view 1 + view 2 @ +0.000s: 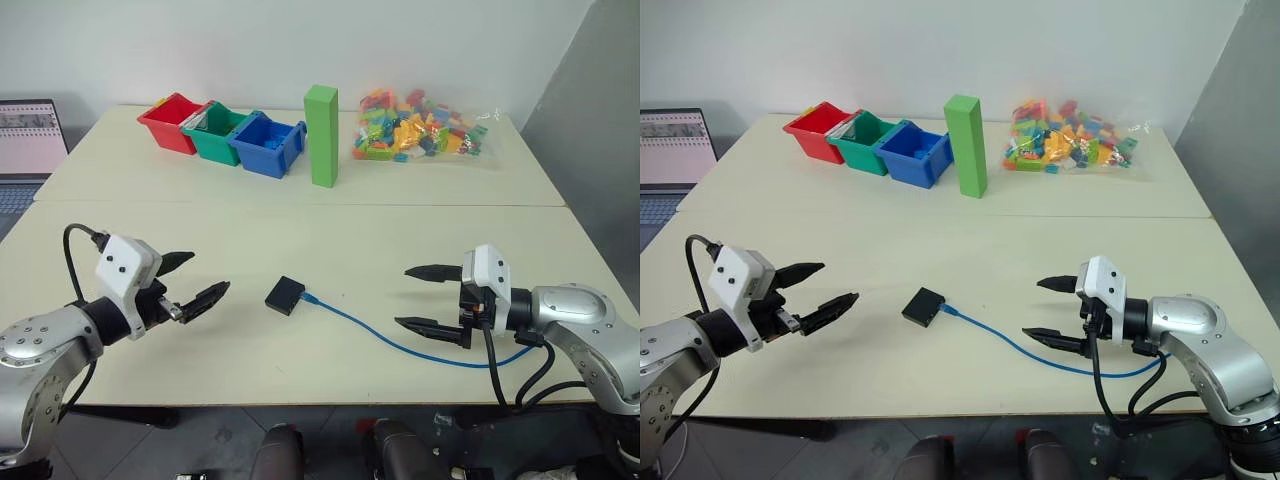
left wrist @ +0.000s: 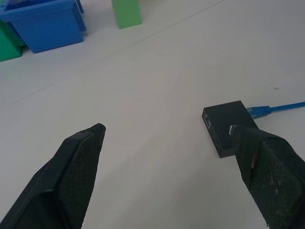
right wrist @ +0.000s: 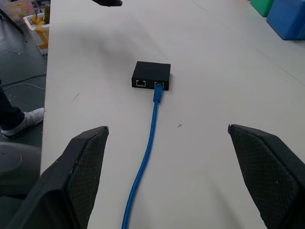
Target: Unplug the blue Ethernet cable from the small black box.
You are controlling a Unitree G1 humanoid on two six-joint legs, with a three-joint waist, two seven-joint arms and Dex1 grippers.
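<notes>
lab | pale table [image 1: 300,215] | sorting bins [image 1: 225,133] | laptop [image 1: 28,140]

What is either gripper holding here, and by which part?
Nothing. The left gripper and right gripper are both open, apart from the blue cable, which is plugged into the black box.

1. the left gripper [image 1: 195,279] hovered above the table, fingers spread wide, holding nothing.
2. the right gripper [image 1: 428,298] faced it, fingers likewise wide apart and empty.
</notes>
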